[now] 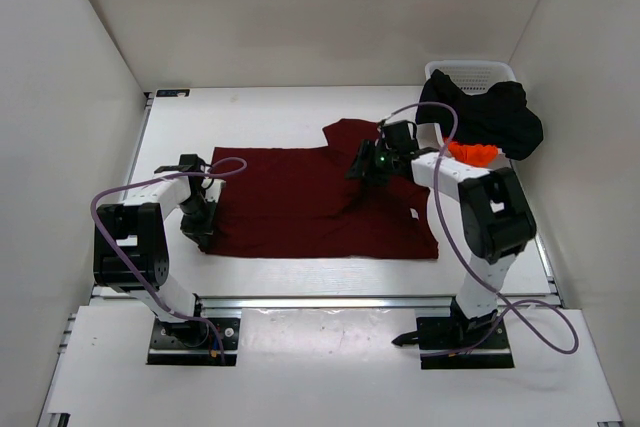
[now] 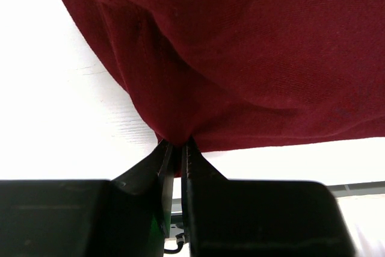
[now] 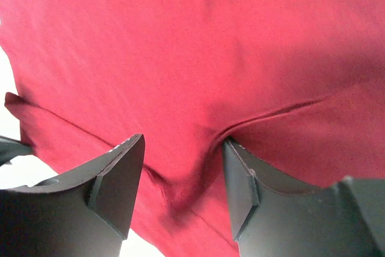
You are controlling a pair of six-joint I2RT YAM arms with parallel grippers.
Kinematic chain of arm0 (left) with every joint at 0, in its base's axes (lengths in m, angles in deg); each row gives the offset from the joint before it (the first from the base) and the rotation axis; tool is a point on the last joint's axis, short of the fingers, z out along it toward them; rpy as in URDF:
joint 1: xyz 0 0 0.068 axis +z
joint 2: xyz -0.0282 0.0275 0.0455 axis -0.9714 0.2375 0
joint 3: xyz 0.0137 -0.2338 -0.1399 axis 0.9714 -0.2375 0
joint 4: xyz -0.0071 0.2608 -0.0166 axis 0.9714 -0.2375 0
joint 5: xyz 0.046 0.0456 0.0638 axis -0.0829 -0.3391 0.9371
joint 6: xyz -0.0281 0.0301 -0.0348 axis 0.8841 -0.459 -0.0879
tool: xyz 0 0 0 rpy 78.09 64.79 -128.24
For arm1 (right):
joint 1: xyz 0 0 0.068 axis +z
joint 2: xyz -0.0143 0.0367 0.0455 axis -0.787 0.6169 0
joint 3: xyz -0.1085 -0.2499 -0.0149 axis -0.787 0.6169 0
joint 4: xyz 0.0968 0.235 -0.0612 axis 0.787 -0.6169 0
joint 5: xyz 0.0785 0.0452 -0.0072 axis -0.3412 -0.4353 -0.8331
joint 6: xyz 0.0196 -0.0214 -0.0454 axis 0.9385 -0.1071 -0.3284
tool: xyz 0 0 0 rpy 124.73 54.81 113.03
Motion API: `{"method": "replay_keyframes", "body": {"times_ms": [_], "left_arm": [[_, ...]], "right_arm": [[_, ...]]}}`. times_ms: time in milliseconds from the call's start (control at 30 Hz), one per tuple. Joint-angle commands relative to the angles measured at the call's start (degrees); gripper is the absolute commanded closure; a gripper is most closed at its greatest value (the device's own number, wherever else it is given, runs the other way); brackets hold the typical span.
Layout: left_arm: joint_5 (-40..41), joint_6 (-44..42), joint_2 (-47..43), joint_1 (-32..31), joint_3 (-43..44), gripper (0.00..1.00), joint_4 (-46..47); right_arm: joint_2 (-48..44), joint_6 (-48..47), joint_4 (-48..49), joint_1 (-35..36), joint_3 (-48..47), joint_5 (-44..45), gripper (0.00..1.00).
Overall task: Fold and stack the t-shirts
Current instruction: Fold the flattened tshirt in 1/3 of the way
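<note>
The maroon t-shirt (image 1: 300,209) lies spread flat in the middle of the white table. My left gripper (image 1: 203,237) is shut on the shirt's near left corner; in the left wrist view the jaws (image 2: 178,148) pinch the cloth's hem (image 2: 252,58). My right gripper (image 1: 362,172) sits on the shirt's far right part, near a sleeve. In the right wrist view it (image 3: 183,154) is open, its tips pressed on the cloth (image 3: 180,40) with a small ridge of fabric between them. The black t-shirt (image 1: 495,112) hangs over the basket. The orange t-shirt (image 1: 472,152) peeks out below it.
A white mesh basket (image 1: 470,72) stands at the far right corner against the wall. White walls close in the table (image 1: 260,112) on the left, back and right. A metal rail (image 1: 330,299) runs along the near edge by the arm bases.
</note>
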Motion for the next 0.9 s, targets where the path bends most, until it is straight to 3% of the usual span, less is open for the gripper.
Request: {"method": "replay_keyframes", "body": {"times_ms": [0,167,333,500,567,700,767,867], "left_arm": [[-0.96,-0.73,-1.0,-0.13,1.34,0.87,0.44],[-0.43,-1.08,-1.62,0.12,0.99,0.88,0.01],[0.26,-0.99,-2.75,0.39,0.38,0.88,0.0],[0.53,-0.2,-4.25,0.39,-1.64,0.86,0.35],[0.36,0.68,-4.86,0.47,-1.64,0.78,0.26],[0.09,2.61,-6.09,2.14,-1.29,0.64,0.17],[0.0,3.23,-7.32,2.59,-1.29,0.55,0.61],[-1.31,3.06,-6.72,1.54,-1.56,0.52,0.7]], "right_arm": [[5.66,3.46,3.92,0.77,-7.45,-3.05,0.49],[9.89,2.5,2.43,1.48,-15.54,-3.41,0.49],[1.32,-3.81,-1.08,-0.54,-12.31,0.79,0.48],[-15.37,-12.09,-11.08,-4.22,2.94,12.93,0.45],[-23.81,-10.17,-16.61,-7.2,11.53,15.74,0.45],[-32.0,-6.65,-26.81,-10.29,20.45,21.53,0.44],[-35.26,-5.94,-27.89,-12.22,23.98,20.59,0.43],[-37.56,-3.49,-26.84,-16.17,29.26,17.86,0.43]]}}
